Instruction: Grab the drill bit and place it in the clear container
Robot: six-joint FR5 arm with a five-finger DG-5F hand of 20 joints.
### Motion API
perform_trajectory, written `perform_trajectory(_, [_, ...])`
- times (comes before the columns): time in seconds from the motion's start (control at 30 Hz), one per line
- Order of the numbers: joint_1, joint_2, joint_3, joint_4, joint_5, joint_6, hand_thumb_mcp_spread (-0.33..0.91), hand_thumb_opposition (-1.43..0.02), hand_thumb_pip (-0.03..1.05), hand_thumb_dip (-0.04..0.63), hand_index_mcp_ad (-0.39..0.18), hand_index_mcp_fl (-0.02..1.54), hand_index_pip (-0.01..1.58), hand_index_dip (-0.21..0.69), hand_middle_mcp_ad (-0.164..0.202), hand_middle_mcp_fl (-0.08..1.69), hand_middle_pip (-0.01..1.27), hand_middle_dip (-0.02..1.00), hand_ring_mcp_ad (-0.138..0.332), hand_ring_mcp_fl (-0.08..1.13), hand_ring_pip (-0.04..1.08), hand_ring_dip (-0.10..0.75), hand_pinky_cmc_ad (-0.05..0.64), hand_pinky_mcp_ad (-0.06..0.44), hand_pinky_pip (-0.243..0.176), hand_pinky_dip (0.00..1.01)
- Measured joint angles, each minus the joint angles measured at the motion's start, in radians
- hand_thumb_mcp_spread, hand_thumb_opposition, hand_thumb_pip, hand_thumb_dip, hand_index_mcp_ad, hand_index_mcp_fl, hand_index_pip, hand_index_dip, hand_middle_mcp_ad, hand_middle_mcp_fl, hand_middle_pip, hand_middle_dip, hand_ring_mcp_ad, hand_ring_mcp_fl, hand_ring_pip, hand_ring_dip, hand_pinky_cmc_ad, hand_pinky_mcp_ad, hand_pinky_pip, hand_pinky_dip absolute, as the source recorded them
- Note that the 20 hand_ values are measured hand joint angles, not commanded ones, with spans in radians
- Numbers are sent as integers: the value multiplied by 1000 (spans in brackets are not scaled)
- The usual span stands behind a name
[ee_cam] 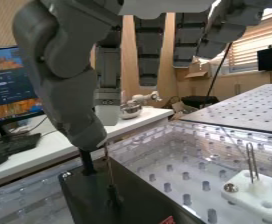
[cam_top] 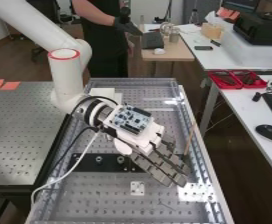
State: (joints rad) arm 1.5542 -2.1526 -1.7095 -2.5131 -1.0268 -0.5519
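High view: straight-fingered hand (cam_top: 161,166)

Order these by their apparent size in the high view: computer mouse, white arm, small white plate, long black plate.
1. White arm
2. Long black plate
3. Computer mouse
4. Small white plate

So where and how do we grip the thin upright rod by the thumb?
I'd pinch the upper shaft of the rod, thumb against finger, from the side: it's slim and near upright, its darker foot down at the black base.
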Motion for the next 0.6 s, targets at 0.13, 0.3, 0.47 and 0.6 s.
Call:
perform_trajectory(0.13, [-3,-5,3,5,-5,1,525,-860,567,316,-145,241,1304,429,75,265,129,237,168,72,103,28,183,106,-63,138])
perform_trajectory(0.3, [-7,-12,5,16,-7,3,529,-860,567,316,-145,271,1267,417,75,278,129,237,168,77,103,28,197,106,-63,138])
perform_trajectory(0.47, [-11,-20,11,11,-14,1,529,-860,567,316,-145,304,1216,393,75,278,129,237,168,77,106,28,197,106,-63,138])
perform_trajectory(0.6, [-14,-23,17,1,-24,-3,525,-860,567,316,-145,328,1218,389,75,295,129,237,168,77,106,30,202,106,-63,138])
